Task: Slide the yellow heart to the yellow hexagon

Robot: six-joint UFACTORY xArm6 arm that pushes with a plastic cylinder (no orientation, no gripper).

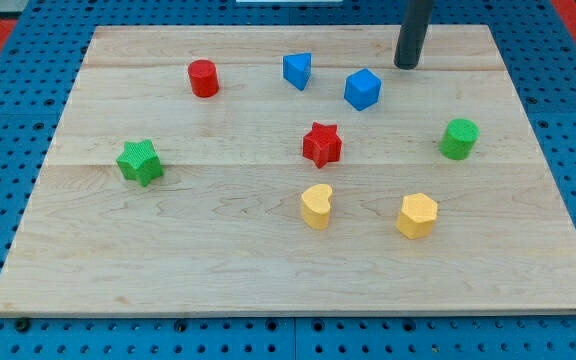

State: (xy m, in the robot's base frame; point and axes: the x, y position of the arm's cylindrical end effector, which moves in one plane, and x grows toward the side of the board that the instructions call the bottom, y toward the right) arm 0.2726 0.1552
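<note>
So the yellow heart sits low-centre on the table, standing tall-ish with its long axis running top to bottom of the view, lobes up. The yellow hexagon is near on its right. No gripper here; my tip is up top, by the blue cube.
</note>
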